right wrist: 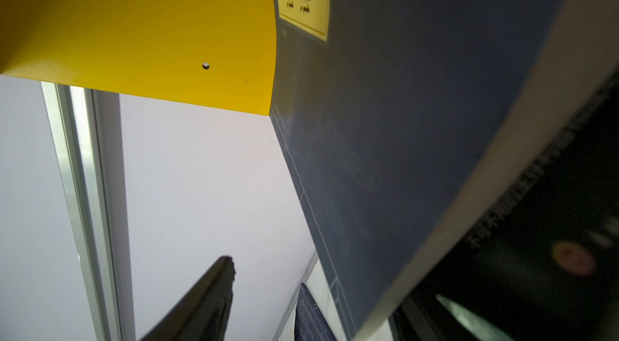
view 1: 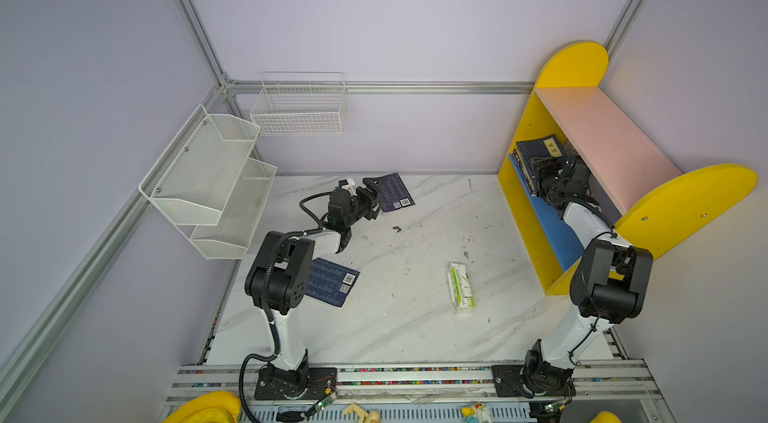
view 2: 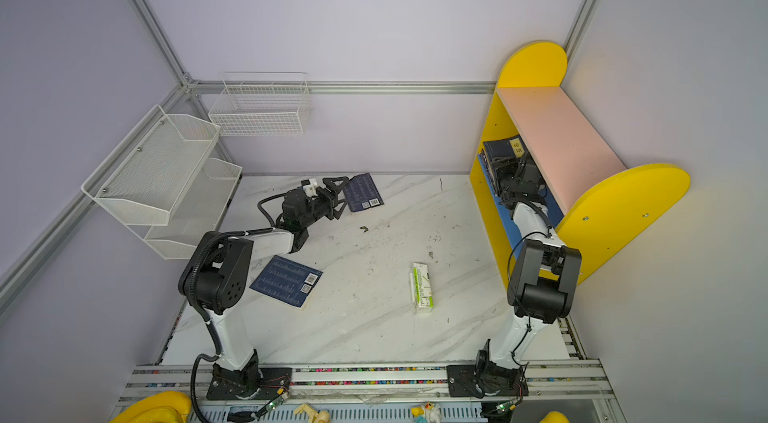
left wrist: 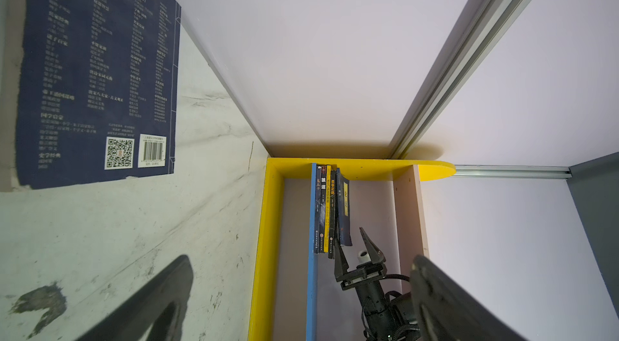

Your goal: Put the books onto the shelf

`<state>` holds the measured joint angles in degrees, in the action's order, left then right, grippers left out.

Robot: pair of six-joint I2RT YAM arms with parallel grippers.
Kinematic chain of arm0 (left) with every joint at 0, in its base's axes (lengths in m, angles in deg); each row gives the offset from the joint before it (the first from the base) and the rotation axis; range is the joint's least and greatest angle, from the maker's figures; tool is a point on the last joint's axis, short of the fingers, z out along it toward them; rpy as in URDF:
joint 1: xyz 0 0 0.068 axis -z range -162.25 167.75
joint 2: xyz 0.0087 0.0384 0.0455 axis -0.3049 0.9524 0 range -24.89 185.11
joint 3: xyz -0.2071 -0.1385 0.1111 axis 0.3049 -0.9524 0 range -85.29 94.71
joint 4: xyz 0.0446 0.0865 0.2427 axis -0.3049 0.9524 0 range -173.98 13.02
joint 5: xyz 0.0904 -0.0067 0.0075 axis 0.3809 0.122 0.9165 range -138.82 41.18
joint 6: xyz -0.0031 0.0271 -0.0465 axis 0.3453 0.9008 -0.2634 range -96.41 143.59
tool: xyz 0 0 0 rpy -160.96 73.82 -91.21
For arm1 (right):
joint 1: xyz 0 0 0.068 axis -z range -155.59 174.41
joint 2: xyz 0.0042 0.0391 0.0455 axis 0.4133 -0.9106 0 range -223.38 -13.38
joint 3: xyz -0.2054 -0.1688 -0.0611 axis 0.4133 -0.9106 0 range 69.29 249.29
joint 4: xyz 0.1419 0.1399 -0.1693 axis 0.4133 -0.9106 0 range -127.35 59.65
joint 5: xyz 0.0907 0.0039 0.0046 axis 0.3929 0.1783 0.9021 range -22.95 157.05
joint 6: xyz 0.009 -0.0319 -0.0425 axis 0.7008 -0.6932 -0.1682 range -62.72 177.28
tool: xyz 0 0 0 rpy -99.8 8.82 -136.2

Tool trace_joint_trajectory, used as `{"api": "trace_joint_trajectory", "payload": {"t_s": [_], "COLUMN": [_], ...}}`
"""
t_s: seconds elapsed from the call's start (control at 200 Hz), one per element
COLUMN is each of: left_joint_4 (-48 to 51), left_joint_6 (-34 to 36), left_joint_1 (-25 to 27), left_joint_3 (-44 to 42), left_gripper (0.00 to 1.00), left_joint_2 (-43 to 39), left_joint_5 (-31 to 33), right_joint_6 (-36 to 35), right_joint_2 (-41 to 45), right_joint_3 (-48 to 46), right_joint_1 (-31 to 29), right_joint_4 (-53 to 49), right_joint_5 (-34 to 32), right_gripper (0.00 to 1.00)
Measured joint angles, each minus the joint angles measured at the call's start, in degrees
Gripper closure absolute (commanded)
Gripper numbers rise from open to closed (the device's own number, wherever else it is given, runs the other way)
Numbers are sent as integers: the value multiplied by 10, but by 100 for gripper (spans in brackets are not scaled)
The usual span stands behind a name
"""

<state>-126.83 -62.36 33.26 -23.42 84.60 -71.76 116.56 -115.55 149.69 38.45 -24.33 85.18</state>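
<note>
Books, shelved: a shelved row [left wrist: 324, 212] stands on edge on the blue lower board [left wrist: 312, 289] of the shelf [view 1: 602, 138]. It is packed against the far yellow end panel [left wrist: 375, 170], which props it upright. The outermost volume, a leaning navy book [right wrist: 402, 121] with a yellow title label, tilts against its neighbours. I judge it wants a push to stand square.

Right gripper [left wrist: 349, 238]: inside the shelf, beside that book. You will see its jaws parted, with one finger [right wrist: 214, 295] standing clear of the cover. Nothing is clamped, so the book rests on its neighbours, not on the grip.

Books, outstanding: two, flat on the table [view 1: 415, 329]. The far navy book [view 1: 397, 192] lies back cover up near the rear wall. The near navy book [view 1: 332, 281] is partly hidden under the left arm.

Left gripper [view 1: 376, 198]: spread fully and empty, fingertips well above the table and the far navy book. By my reading it is to take that one next.

Carton [view 1: 460, 287]: green-and-white, not a book. Leave it where it lies.
</note>
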Motion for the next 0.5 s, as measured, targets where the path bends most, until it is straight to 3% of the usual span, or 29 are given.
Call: {"api": "trace_joint_trajectory", "payload": {"t_s": [0.5], "left_joint_4": [1], "left_joint_6": [0], "left_joint_1": [0], "left_joint_3": [0], "left_gripper": [0], "left_joint_2": [0], "left_joint_5": [-5], "right_joint_6": [-47], "right_joint_2": [55], "right_joint_3": [-58], "right_joint_1": [2], "right_joint_4": [-8], "right_joint_5": [-20], "right_gripper": [34]}}
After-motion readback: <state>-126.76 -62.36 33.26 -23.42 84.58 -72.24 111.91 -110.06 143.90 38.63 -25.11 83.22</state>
